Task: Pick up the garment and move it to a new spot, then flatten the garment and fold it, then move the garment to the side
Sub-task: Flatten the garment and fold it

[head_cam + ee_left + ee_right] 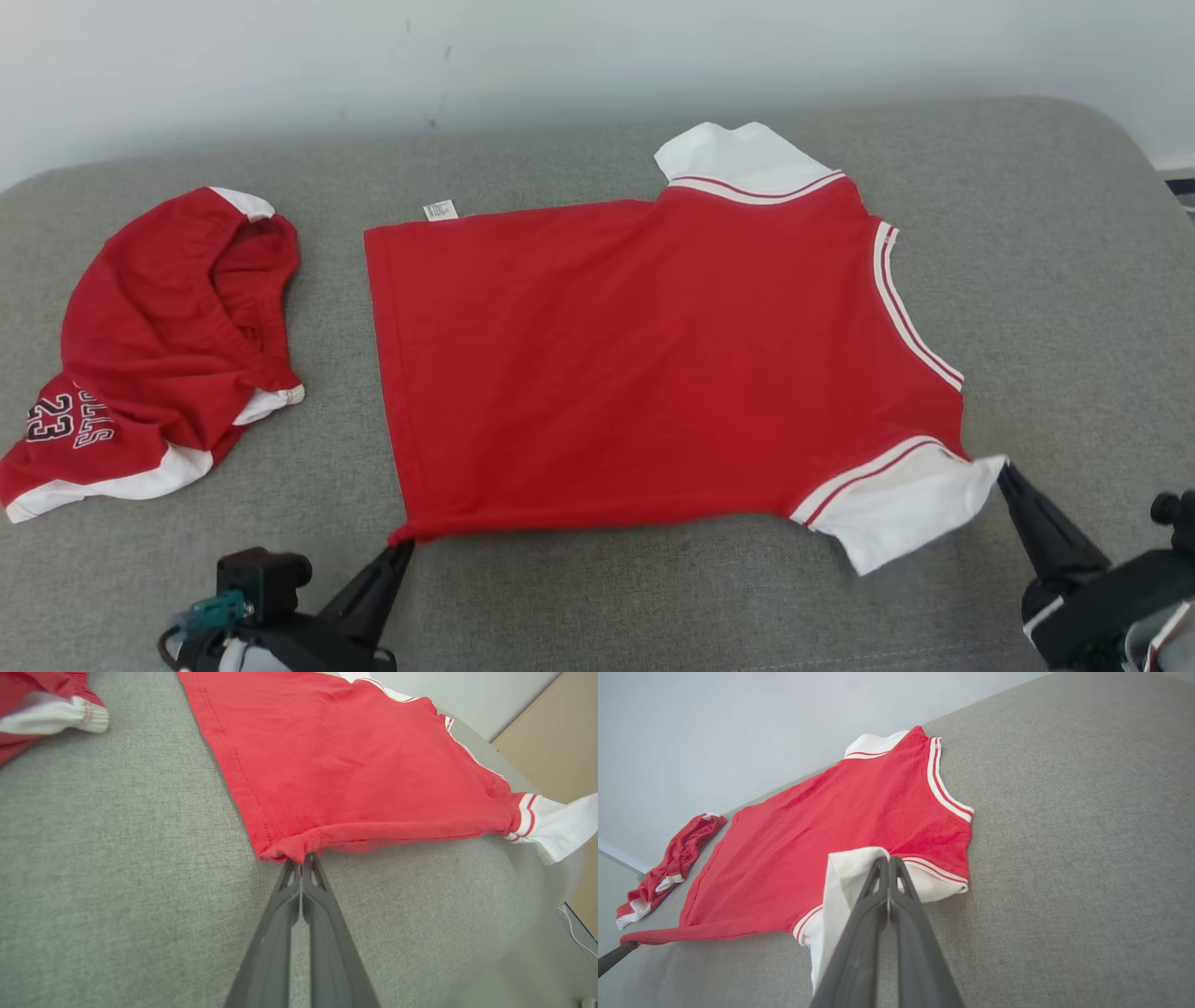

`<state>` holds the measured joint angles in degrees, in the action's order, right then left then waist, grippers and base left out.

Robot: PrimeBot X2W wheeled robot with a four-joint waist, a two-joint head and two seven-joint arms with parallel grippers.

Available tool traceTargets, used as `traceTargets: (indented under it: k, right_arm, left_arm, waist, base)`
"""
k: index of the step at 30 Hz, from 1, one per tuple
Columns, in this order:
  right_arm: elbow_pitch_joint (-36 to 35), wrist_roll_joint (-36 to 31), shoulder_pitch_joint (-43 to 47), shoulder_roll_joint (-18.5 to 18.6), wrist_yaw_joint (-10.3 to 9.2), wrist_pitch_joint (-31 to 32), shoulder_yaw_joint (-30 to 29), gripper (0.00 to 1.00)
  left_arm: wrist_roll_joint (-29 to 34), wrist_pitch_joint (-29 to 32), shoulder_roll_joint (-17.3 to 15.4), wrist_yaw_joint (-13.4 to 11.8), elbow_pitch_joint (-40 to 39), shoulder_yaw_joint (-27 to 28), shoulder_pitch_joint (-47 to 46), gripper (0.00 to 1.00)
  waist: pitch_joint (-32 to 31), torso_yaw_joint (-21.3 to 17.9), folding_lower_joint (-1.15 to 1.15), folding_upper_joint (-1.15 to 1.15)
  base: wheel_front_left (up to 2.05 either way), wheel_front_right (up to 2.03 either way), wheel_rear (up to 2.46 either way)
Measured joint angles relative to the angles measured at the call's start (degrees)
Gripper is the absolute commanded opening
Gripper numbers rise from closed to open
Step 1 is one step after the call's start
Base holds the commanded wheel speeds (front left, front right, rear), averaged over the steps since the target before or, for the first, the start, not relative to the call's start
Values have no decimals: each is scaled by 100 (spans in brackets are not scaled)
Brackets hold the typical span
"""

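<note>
A red short-sleeved jersey shirt with white sleeves and striped trim [653, 364] lies spread flat across the middle of the grey woven-fabric cushion [597, 607], hem toward the robot's left and neckline toward its right. The left gripper [403, 549] has its two dark fingers pressed together on the near hem corner. The left wrist view shows red cloth bunched at the tips, a detail too small to make out from the head. The right gripper [1005, 476] is pinched onto the edge of the near white sleeve, and its wrist view shows that cloth lifted and creased where the closed fingers grip it. Well to the left, apart from the shirt, sits a crumpled pair of red shorts with white trim [159, 345]. The head view lets you read the number 23 on them, while the wrist views give just a red-and-white bundle. A small white label [440, 210] pokes out at the far hem corner. The left wrist view takes in a beige panel [560, 742] and a thin white cable [577, 935] beyond the cushion's edge
</note>
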<state>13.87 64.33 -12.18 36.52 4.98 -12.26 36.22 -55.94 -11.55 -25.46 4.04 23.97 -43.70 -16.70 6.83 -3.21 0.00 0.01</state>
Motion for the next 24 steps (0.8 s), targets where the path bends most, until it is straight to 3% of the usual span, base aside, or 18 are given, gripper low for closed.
traceTargets:
  k: [12, 24]
  right_arm:
    - [558, 241, -643, -411, 9, -104, -512, 0]
    - [1240, 338, -1289, -682, 76, -127, -605, 0]
  left_arm:
    - [4, -66, 102, -60, 16, 156, -466, 0]
    - [115, -115, 245, -158, 158, 241, -898, 0]
  waist:
    - [346, 22, 0, 0]
    - [691, 185, 0, 0]
  base:
    - [0, 0, 0]
    - [0, 0, 0]
